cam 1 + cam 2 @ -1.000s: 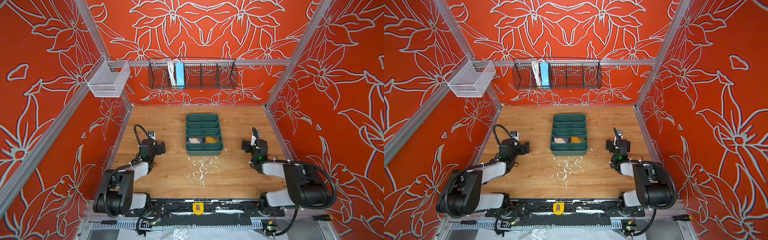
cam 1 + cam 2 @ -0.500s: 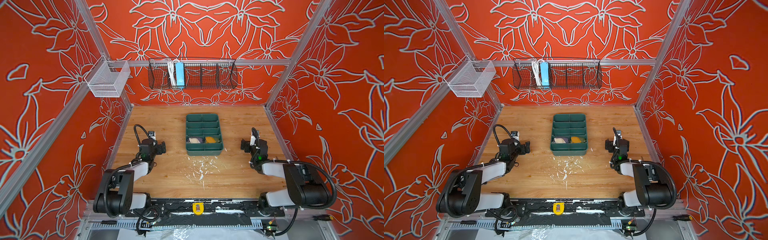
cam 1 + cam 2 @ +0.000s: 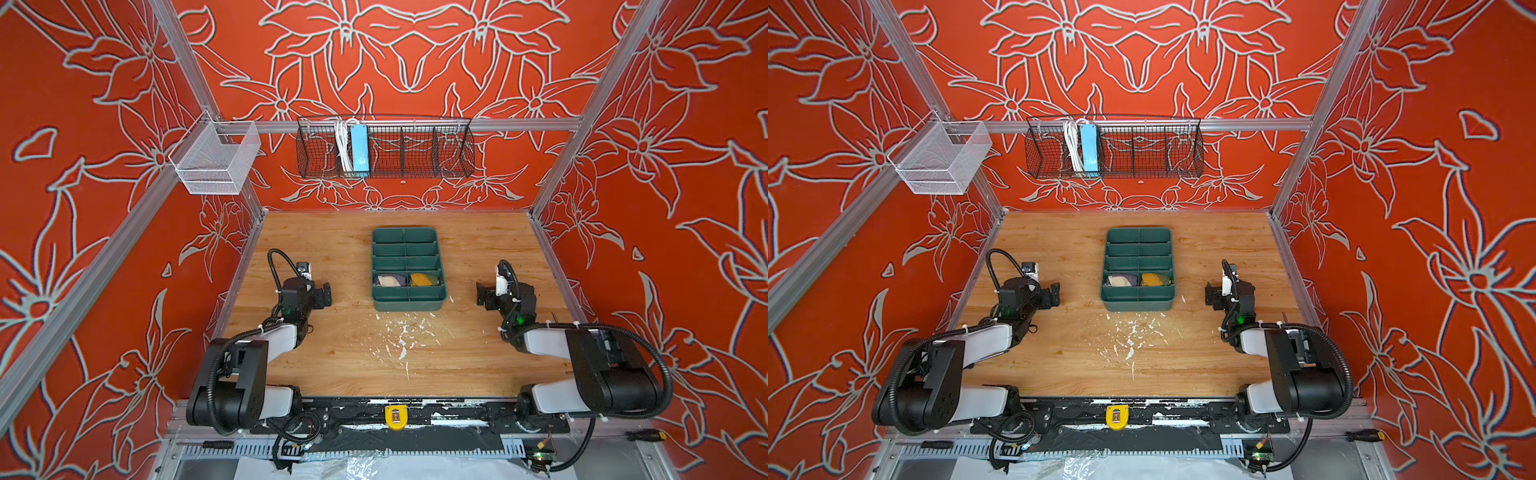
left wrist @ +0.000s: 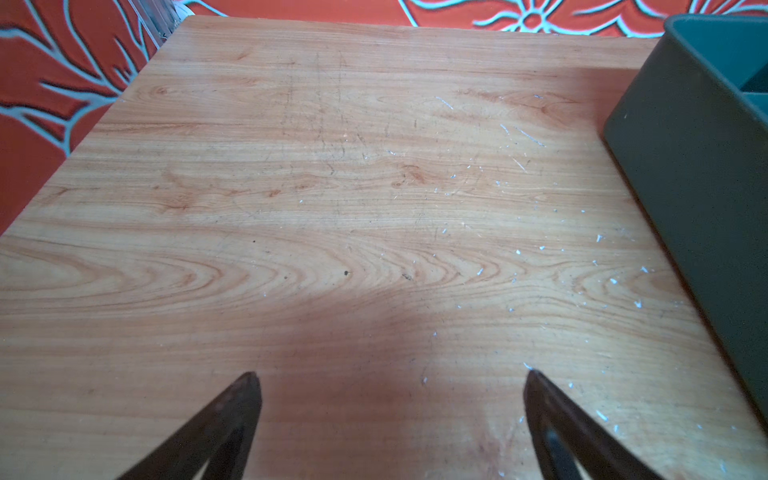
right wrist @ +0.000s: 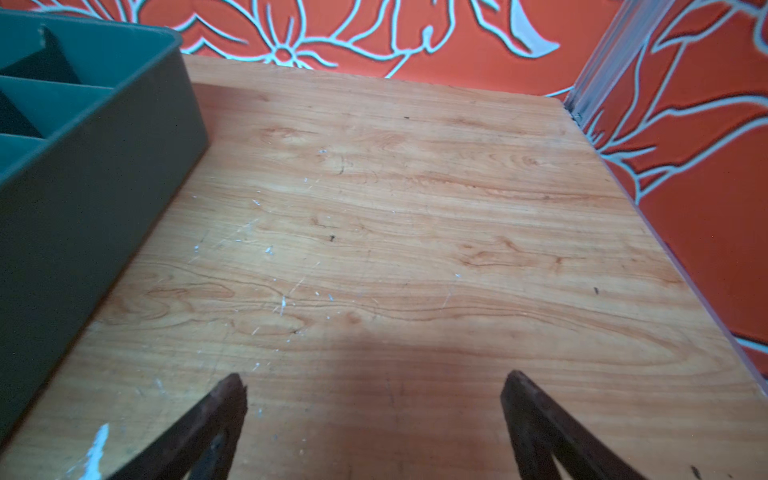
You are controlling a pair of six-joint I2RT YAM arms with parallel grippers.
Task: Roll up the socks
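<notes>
Socks, perhaps rolled, half-hidden inside tray

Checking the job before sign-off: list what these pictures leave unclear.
Purple sock, olive sock: too small in both top views to tell whether rolled.
Wrist views: wall of the green tray hides the socks.
Blue item in wire basket: too small in top views to identify.
</notes>
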